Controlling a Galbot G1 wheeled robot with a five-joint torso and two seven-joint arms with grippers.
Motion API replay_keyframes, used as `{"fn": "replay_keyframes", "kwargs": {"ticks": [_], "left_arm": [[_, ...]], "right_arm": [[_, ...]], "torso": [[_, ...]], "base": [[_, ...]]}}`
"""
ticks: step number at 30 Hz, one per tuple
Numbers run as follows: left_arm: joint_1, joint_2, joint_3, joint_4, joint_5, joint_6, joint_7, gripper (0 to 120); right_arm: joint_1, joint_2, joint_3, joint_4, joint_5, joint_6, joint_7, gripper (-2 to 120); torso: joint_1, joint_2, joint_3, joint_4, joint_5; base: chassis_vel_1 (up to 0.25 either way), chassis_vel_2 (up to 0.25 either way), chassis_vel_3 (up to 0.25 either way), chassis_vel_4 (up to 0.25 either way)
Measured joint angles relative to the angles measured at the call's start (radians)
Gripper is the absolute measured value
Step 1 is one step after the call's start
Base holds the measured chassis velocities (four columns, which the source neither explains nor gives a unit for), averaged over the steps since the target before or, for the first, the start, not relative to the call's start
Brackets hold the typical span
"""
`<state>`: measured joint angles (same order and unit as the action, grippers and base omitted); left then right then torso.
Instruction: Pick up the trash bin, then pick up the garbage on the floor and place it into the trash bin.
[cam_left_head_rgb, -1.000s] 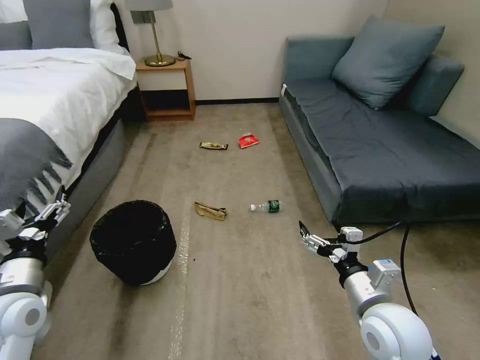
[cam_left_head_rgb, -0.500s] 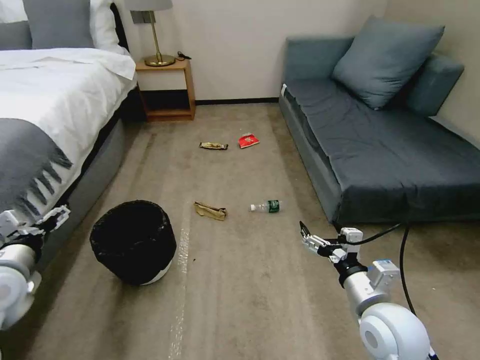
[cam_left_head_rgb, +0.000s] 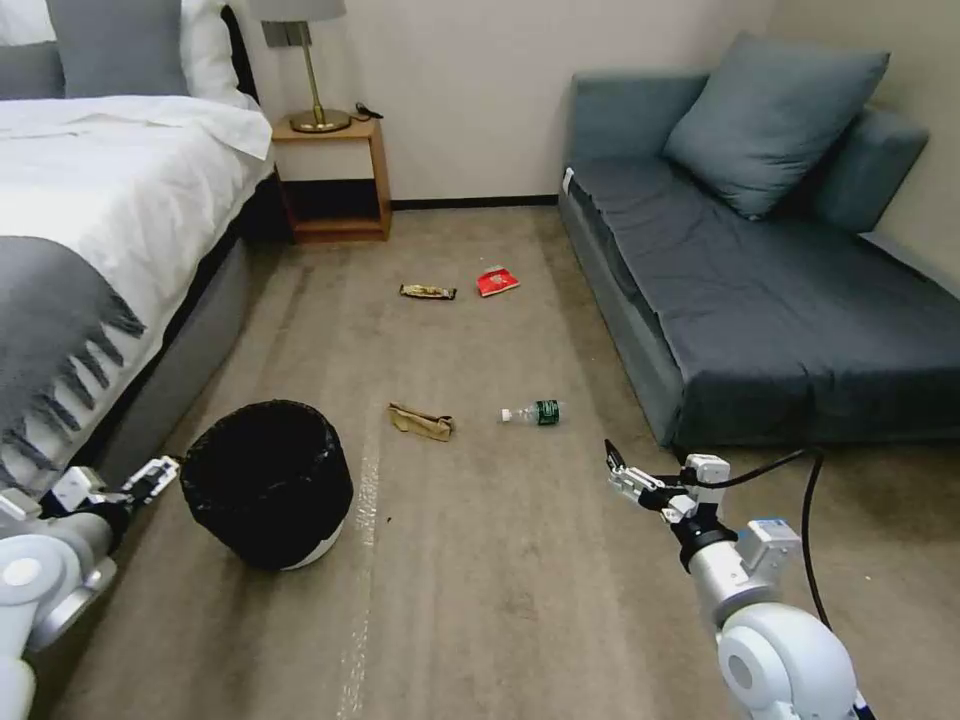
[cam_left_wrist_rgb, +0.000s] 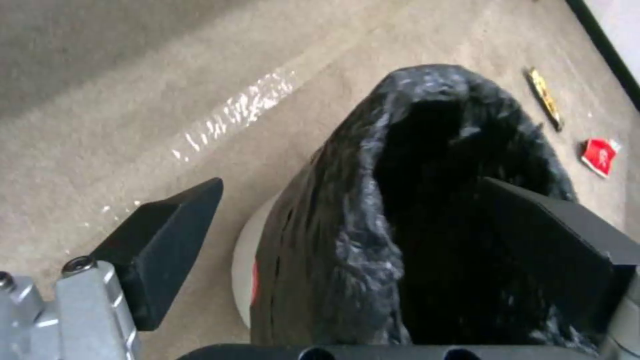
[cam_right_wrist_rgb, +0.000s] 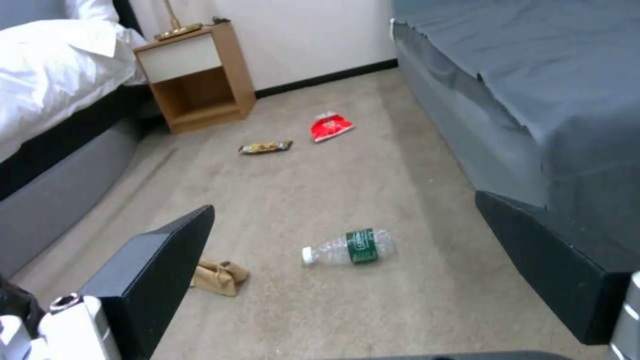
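The trash bin (cam_left_head_rgb: 267, 483), black with a crinkly bag liner, stands on the carpet beside the bed. My left gripper (cam_left_head_rgb: 163, 469) hovers low at its left rim. In the left wrist view this gripper (cam_left_wrist_rgb: 350, 184) is open, and the trash bin (cam_left_wrist_rgb: 333, 240) rises between its fingers. The garbage lies farther out: a tan paper bag (cam_left_head_rgb: 421, 422), a clear bottle (cam_left_head_rgb: 533, 412), a gold-brown wrapper (cam_left_head_rgb: 428, 292) and a red packet (cam_left_head_rgb: 497, 282). My right gripper (cam_left_head_rgb: 612, 460) hangs open above the carpet, short of the bottle (cam_right_wrist_rgb: 350, 247) and paper bag (cam_right_wrist_rgb: 220, 276).
A bed (cam_left_head_rgb: 90, 230) runs along the left, a grey sofa (cam_left_head_rgb: 780, 290) along the right, with the strip of carpet between them. A wooden nightstand (cam_left_head_rgb: 333, 175) with a lamp stands at the far wall. A black cable (cam_left_head_rgb: 808, 520) trails from my right arm.
My left arm has dropped from beside the bed's edge and swung right, bringing its gripper down to the bin's rim. The right arm has barely moved.
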<state>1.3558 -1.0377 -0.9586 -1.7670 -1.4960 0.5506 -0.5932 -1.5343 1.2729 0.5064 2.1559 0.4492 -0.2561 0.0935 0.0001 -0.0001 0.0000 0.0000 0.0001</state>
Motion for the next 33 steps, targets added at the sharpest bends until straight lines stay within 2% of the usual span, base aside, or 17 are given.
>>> {"fn": "replay_keyframes", "kwargs": {"ticks": [7, 14, 17, 19, 20, 22, 24, 28, 29, 31, 33], "left_arm": [[-0.062, -0.025, 0.049, 0.081, 0.0, -0.001, 0.007, 96], [-0.097, -0.043, 0.08, 0.113, -0.006, 0.009, 0.012, 94], [-0.107, -0.047, 0.09, 0.122, -0.007, 0.012, 0.012, 88], [-0.111, -0.052, 0.095, 0.129, -0.007, 0.015, 0.012, 79], [-0.111, -0.052, 0.095, 0.129, -0.007, 0.015, 0.012, 79], [-0.11, -0.057, 0.097, 0.138, -0.009, 0.014, 0.012, 68], [-0.105, -0.063, 0.097, 0.138, -0.009, 0.009, 0.014, 64], [-0.078, -0.088, 0.091, 0.118, -0.005, -0.003, 0.019, 45], [-0.078, -0.088, 0.091, 0.118, -0.005, -0.003, 0.019, 45], [-0.068, -0.092, 0.086, 0.112, 0.001, -0.004, 0.026, 34], [-0.064, -0.092, 0.083, 0.11, 0.004, -0.003, 0.03, 30]], "right_arm": [[-0.004, 0.0, -0.001, -0.001, 0.001, -0.002, 0.0, 100], [-0.012, 0.0, -0.008, 0.005, 0.006, -0.003, 0.0, 100], [-0.009, -0.002, -0.005, 0.009, 0.017, -0.004, 0.0, 100], [-0.01, -0.005, -0.001, 0.015, 0.032, -0.006, 0.001, 100], [-0.01, -0.005, -0.001, 0.015, 0.032, -0.006, 0.001, 100], [-0.016, -0.008, 0.003, 0.025, 0.052, -0.008, 0.002, 100], [-0.019, -0.007, 0.005, 0.028, 0.057, -0.009, 0.002, 100], [-0.025, -0.005, 0.007, 0.036, 0.06, -0.011, 0.008, 100], [-0.025, -0.005, 0.007, 0.036, 0.06, -0.011, 0.008, 100], [-0.031, -0.006, 0.009, 0.045, 0.062, -0.012, 0.007, 100], [-0.032, -0.006, 0.01, 0.047, 0.063, -0.012, 0.007, 100]], "torso": [[0.0, 0.0, 0.0, 0.0, -0.0001], [0.0, 0.0, 0.0, -0.0001, -0.0001], [0.0, 0.0, 0.0, -0.0001, -0.0001], [0.0, 0.0, 0.0, -0.0001, -0.0001], [0.0, 0.0, 0.0, -0.0001, -0.0001], [0.0, 0.0, 0.0, -0.0001, 0.0], [0.0, 0.0, 0.0, 0.0, 0.0], [0.0, 0.0, 0.0, 0.0, 0.0], [0.0, 0.0, 0.0, 0.0, 0.0], [0.0, 0.0, 0.0, -0.0001, -0.0001], [0.0, 0.0, 0.0, -0.0001, -0.0001]], "base": [[0.0, 0.0, 0.0, 0.0], [0.0, 0.0, 0.0, 0.0], [0.0, 0.0, 0.0, 0.0], [0.0, 0.0, 0.0, 0.0], [0.0, 0.0, 0.0, 0.0], [0.0, 0.0, 0.0, 0.0], [0.0, 0.0, 0.0, 0.0], [0.0, 0.0, 0.0, 0.0], [0.0, 0.0, 0.0, 0.0], [0.0, 0.0, 0.0, 0.0], [0.0, 0.0, 0.0, 0.0]]}}
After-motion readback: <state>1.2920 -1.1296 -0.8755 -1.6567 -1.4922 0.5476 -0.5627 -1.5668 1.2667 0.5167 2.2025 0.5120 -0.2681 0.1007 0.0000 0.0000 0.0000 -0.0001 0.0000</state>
